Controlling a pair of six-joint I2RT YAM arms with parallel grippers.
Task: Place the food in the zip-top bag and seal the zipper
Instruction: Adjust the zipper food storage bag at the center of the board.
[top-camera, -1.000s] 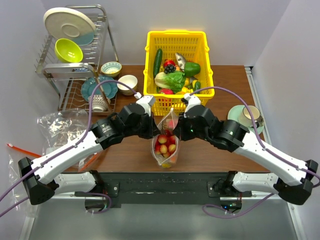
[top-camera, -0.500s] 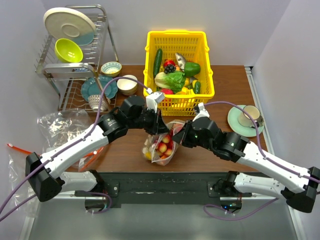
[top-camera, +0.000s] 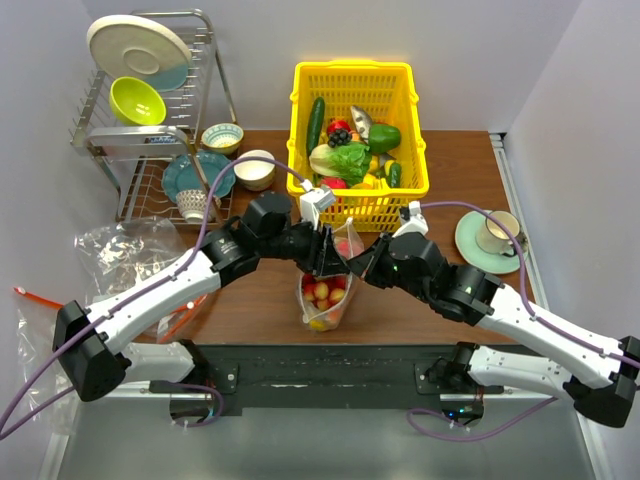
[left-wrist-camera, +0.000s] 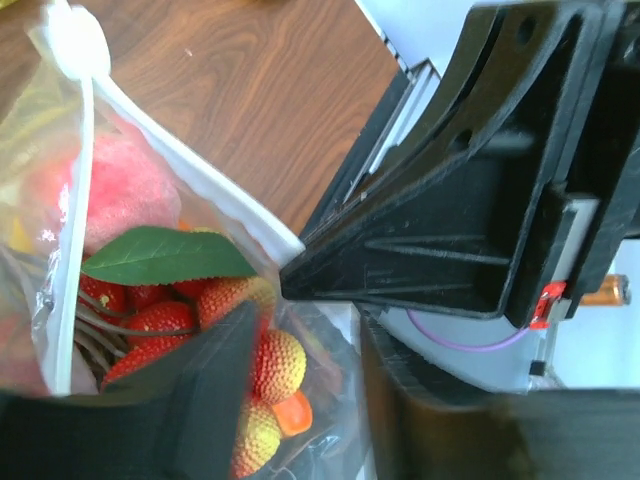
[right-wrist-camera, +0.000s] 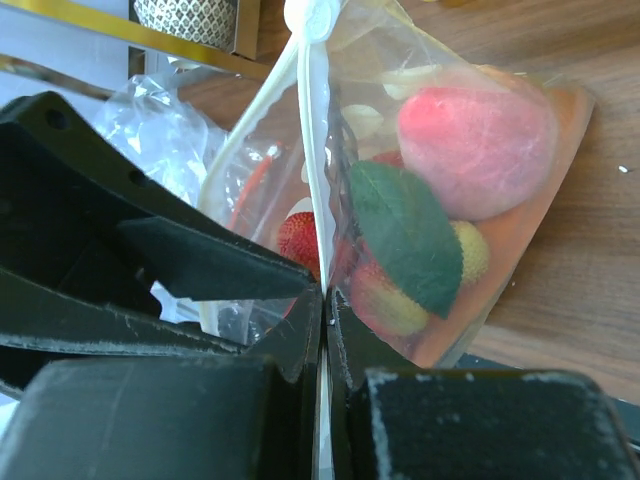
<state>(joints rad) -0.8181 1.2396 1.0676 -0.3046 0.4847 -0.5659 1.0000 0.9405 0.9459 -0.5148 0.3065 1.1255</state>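
Our left arm (top-camera: 150, 295) and right arm (top-camera: 545, 322) are built of white link shells between black joint housings. A thin purple cable (top-camera: 208, 200) loops along each. Our fingers (left-wrist-camera: 430, 250) are matte black moulded plastic with raised ribs, and a small red-orange tab sits beside them.

My left gripper (top-camera: 324, 252) and right gripper (top-camera: 354, 264) crowd nose to nose over the zip-top bag (top-camera: 325, 292). The yellow basket (top-camera: 352, 72) walls off the far side just behind. Bare table (top-camera: 255, 305) lies left of the bag, and the saucer (top-camera: 466, 238) stands well off right.
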